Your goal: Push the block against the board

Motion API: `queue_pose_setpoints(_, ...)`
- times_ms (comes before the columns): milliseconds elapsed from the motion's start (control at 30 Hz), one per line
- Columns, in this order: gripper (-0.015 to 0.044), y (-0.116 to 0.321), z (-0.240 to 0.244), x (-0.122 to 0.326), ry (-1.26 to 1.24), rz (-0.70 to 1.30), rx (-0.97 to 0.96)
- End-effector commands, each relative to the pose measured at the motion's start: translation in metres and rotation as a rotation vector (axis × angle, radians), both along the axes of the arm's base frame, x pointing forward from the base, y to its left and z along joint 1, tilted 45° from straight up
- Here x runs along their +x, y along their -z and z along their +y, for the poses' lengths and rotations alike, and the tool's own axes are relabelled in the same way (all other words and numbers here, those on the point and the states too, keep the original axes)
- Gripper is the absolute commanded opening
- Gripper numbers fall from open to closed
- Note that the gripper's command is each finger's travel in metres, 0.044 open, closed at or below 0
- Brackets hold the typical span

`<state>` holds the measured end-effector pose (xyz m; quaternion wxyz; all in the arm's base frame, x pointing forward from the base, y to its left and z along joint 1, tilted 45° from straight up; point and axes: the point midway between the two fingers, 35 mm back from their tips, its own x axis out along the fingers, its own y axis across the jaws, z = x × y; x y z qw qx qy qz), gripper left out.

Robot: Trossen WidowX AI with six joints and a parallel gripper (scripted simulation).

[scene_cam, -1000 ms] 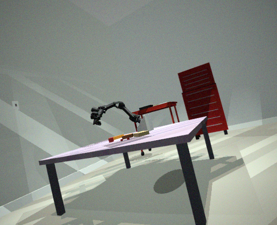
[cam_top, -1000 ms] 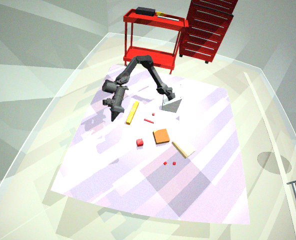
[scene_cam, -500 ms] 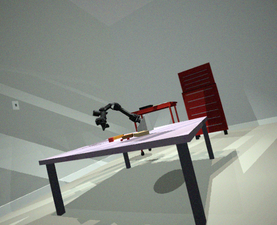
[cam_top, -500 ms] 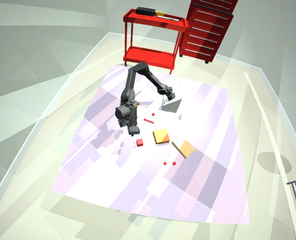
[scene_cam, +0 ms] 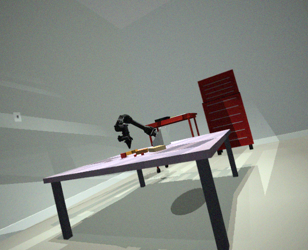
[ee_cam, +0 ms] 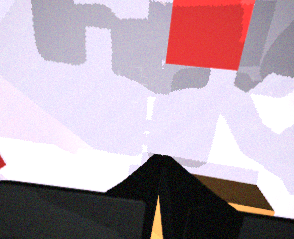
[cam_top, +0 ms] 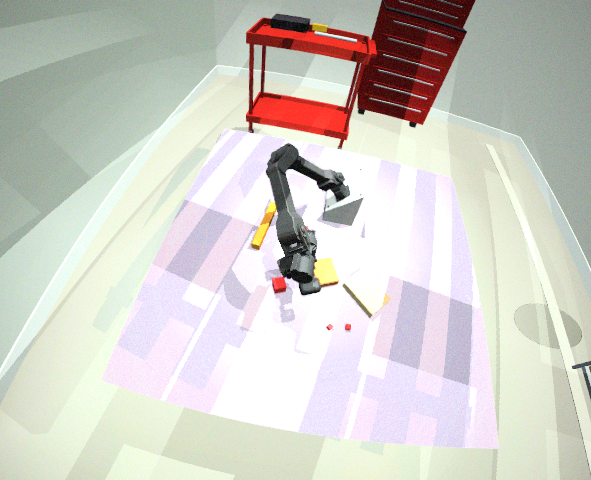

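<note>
the pincer [cam_top: 309, 287] [scene_cam: 129, 147] [ee_cam: 160, 162] is shut, gripping 0 things, above the table [cam_top: 264, 377] [scene_cam: 126, 165] [ee_cam: 52, 105]. the square block [cam_top: 327, 272] [scene_cam: 142, 151] [ee_cam: 231, 189] lies near the pale board [cam_top: 365, 297] [scene_cam: 157, 148], 1 gap between them.

Seen from the top, on the bench [cam_top: 254, 382] [scene_cam: 121, 167] the square slab [cam_top: 327, 272] [scene_cam: 142, 151] lies between the cube [cam_top: 278, 284] [scene_cam: 123, 155] [ee_cam: 206, 37], at left, and the board [cam_top: 363, 295] [scene_cam: 157, 148], at right, apart from both. The long bar [cam_top: 263, 227] [scene_cam: 130, 152] is behind the cube. Before the slab are two tiny cubes. Behind the bench stands the trolley [cam_top: 305, 46] [scene_cam: 175, 119].
</note>
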<state>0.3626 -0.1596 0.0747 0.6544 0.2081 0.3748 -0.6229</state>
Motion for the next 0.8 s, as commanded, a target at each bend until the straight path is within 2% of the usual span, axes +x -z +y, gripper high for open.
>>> queue_pose_setpoints(0,0.0000,0.013,0.008,-0.002,0.034,0.038,-0.044)
queue_pose_setpoints(167,0.0000,0.017,0.006,-0.003,0.036,0.042,-0.048)
queue_pose_setpoints(333,0.0000,0.054,-0.030,-0.010,0.038,0.043,-0.051)
queue_pose_setpoints(767,0.0000,0.060,-0.024,-0.011,0.037,0.043,-0.050)
